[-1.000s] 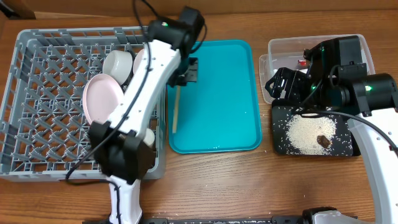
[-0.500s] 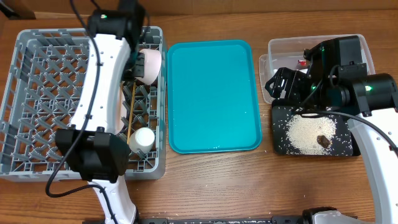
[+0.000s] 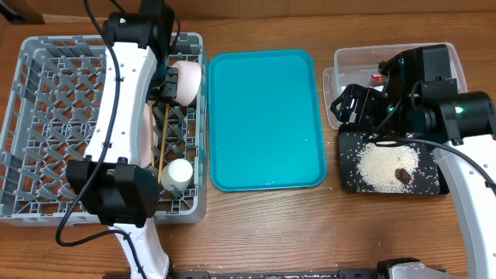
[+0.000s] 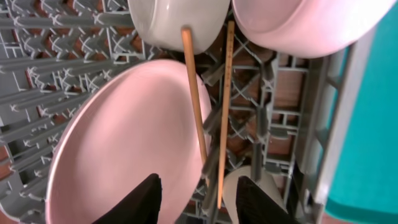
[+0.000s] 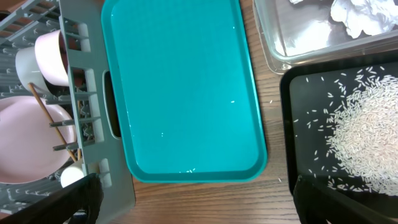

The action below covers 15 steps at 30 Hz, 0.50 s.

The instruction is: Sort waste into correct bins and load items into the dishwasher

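Note:
The grey dish rack (image 3: 46, 116) holds the pinkish bowl (image 3: 187, 82), the chopsticks (image 3: 163, 143) and the white cup (image 3: 178, 172). In the left wrist view the pink plate (image 4: 124, 137) leans in the rack (image 4: 62, 56) under the grey-white bowl (image 4: 174, 22) and pinkish bowl (image 4: 305, 25). The two chopsticks (image 4: 196, 93) rest across them. My left gripper (image 4: 202, 202) is open and empty just above. My right gripper (image 5: 205, 208) is open and empty, over the bins in the overhead view (image 3: 353, 105). The clear tub (image 3: 349, 58) holds the tissue (image 5: 364, 15). The black tray (image 3: 353, 182) holds rice (image 3: 384, 163) and the brown lump (image 3: 403, 174).
The teal serving tray (image 3: 263, 116) lies between the rack and the bins, with a few rice grains (image 5: 189, 170) near its front edge. A bit of red (image 3: 377, 77) shows in the clear tub beside my right arm. Bare wood runs along the table's front.
My left arm carried the chopsticks from the teal tray to the rack and let go; they now lie in the rack. The right arm has not moved.

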Available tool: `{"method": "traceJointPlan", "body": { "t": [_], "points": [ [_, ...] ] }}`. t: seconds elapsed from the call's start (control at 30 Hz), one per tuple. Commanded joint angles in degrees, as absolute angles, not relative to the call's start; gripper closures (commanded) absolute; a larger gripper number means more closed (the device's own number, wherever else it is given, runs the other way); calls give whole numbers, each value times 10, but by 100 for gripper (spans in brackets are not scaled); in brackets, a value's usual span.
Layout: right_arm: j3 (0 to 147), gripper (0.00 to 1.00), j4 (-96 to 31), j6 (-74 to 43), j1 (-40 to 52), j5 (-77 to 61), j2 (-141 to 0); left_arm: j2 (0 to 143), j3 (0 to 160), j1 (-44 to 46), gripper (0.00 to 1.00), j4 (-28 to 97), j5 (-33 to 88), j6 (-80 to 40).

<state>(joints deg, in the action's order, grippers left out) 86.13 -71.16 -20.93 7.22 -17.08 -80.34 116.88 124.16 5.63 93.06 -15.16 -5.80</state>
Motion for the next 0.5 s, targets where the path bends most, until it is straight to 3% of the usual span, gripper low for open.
{"method": "traceJointPlan", "body": {
  "t": [0.0,0.2,0.23,0.27,0.47],
  "points": [
    [862,1,-708,-205,71,-165,-804,1140,1322,60,62,956,-116,-65],
    [862,0,-708,-205,71,-165,-804,1039,1393,60,64,968,-52,-64],
    [862,0,-708,-205,71,-165,-804,1011,1398,60,58,967,-37,-65],
    [862,0,-708,-205,71,-165,-804,990,1398,60,0,960,-27,-65],
    [862,0,-708,-205,71,-165,-804,878,1398,60,0,954,-13,-64]
  ]
}}
